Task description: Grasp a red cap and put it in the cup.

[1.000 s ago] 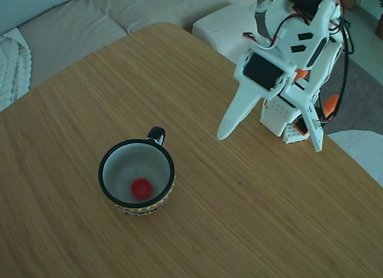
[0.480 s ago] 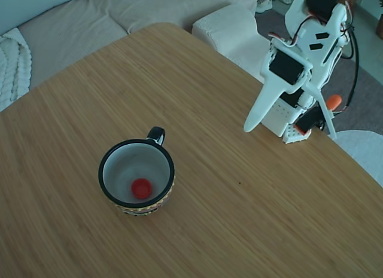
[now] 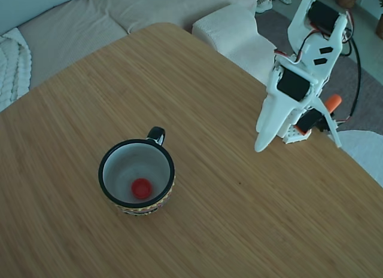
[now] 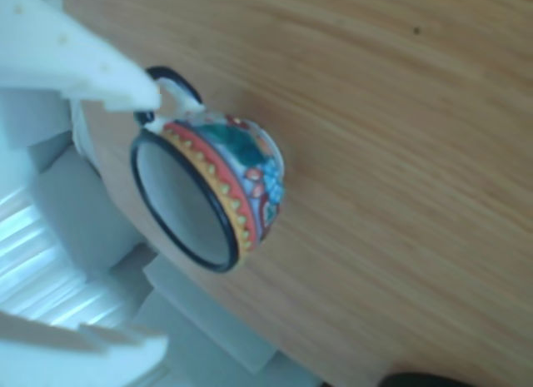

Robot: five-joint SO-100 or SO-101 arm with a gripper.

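The cup [image 3: 136, 177], black-rimmed with a patterned band, stands upright on the wooden table [image 3: 197, 86] at lower left in the fixed view. The red cap [image 3: 141, 188] lies flat on its pale bottom. My gripper [image 3: 258, 131] is far off to the right, folded down by the arm's base, open and holding nothing. Its long white finger [image 3: 263, 134] points at the tabletop. In the other view, which lies on its side, the cup [image 4: 250, 187] shows between my spread white fingers [image 4: 100, 71]. The gripper [image 4: 154, 220] is open there too, and the cap is hidden.
The arm's white base [image 3: 293, 133] sits at the table's right edge, with an orange part [image 3: 333, 102] beside it. A beige sofa [image 3: 90, 21] and a white cushion [image 3: 230, 27] lie beyond the far edge. A grey rug [image 3: 359, 92] lies to the right.
The arm has drawn back to the right and folded down toward its base, further from the cup. Cup and red cap have not moved.
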